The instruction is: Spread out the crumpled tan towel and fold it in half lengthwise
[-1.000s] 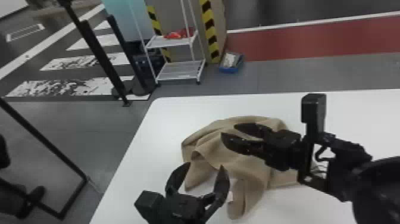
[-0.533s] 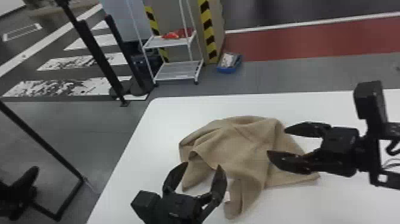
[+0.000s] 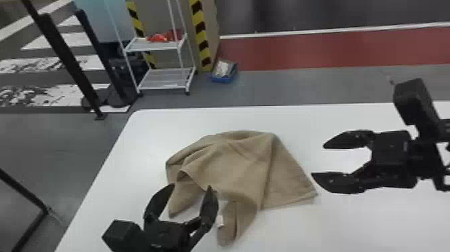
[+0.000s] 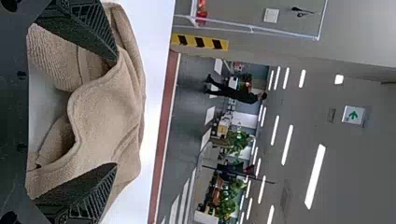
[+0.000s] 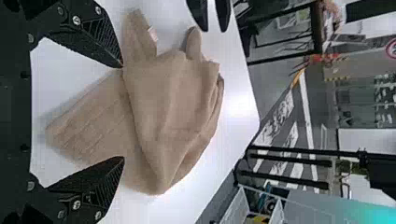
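Observation:
In the head view the tan towel (image 3: 234, 161) lies crumpled on the white table, its folds raised at the near left and a flat corner toward the right. My left gripper (image 3: 191, 187) stands open by the towel's near left edge, nothing held. To the right of the towel, my right gripper (image 3: 318, 161) is open too, its lower fingertip close to the towel's right corner. In the left wrist view the left gripper (image 4: 116, 112) has its fingers apart before the towel (image 4: 107, 107). The right wrist view has the right gripper (image 5: 123, 112) open, facing the towel (image 5: 173, 102).
The white table (image 3: 351, 228) has its left edge running down beside the left gripper. Behind it on the floor stand a white wire shelf (image 3: 164, 78), a blue box (image 3: 223, 71) and dark posts (image 3: 67, 60).
My right gripper has moved from above the towel out to the right. The left gripper stays almost where it was, and the towel keeps nearly the same shape.

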{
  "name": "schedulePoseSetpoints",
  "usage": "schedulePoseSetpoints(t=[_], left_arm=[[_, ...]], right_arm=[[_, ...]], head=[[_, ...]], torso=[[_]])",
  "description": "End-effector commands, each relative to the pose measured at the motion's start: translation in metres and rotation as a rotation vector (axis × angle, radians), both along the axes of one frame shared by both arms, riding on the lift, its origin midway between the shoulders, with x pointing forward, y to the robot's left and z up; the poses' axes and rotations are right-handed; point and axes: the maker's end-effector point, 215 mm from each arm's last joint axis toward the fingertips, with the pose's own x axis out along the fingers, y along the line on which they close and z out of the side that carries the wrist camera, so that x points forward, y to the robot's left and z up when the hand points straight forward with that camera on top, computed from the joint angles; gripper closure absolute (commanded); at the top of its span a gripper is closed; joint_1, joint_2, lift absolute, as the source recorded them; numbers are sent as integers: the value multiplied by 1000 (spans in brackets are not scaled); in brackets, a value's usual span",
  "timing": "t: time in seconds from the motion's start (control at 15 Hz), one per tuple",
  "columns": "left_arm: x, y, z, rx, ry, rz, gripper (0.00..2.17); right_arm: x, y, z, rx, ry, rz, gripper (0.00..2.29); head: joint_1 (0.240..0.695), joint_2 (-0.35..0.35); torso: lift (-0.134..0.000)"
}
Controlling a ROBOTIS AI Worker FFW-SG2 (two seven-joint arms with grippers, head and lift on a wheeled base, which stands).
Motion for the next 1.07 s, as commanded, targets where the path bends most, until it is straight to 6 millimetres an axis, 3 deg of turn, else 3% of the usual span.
schedulePoseSetpoints(t=[0.0, 0.27, 0.8, 1.0], left_arm=[[0, 1, 0, -1, -1, 0, 66], [0, 0, 2, -1, -5, 0, 70], [1, 2, 2, 3, -4, 0, 70], [0, 3, 1, 3, -3, 0, 70]], right_arm=[[13, -17, -2, -96, -32, -28, 221], [20, -13, -28, -230, -23, -19, 259], [2, -6, -93, -417, 28, 57, 292], [-1, -2, -105, -441, 37, 78, 363]], head=[[695, 151], [695, 126], [695, 143], [695, 144]], torso=[[-124], [-124], [-124], [-124]])
